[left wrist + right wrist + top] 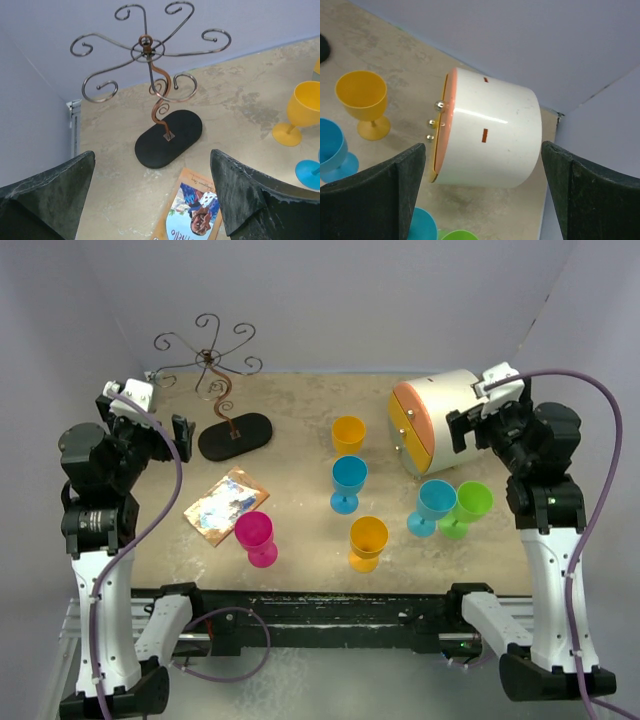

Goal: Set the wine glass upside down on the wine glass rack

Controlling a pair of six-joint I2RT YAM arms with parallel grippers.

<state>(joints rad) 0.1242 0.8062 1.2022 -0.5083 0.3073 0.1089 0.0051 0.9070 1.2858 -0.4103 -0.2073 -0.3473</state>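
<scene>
My left gripper (182, 435) hangs released, jaws spread wide with nothing between them, raised over the left side of the table (300, 405). In its wrist view the wine glass rack (167, 142) sits straight ahead, framed between the two fingers (55, 195) but apart from them. The rack stands upright, its black oval base flat on the far-left part of the table and its curled wire arms fanned out on top. A picture card (225, 505) lies just on the near side of that base. Just right of the card stands the pink wine glass (255, 537), upright and the closest glass to this arm. My right gripper (462, 430) is likewise let go and grasps nothing. It faces a white drum-shaped box (435, 420) lying on its side close by; I cannot tell if they touch. Toward the middle stand the far orange wine glass (348, 432), the centre blue wine glass (349, 480) and the near orange wine glass (367, 540). The right blue wine glass (433, 505) and green wine glass (470, 505) stand side by side nearer the right arm. All are rim up and well apart from the rack.
</scene>
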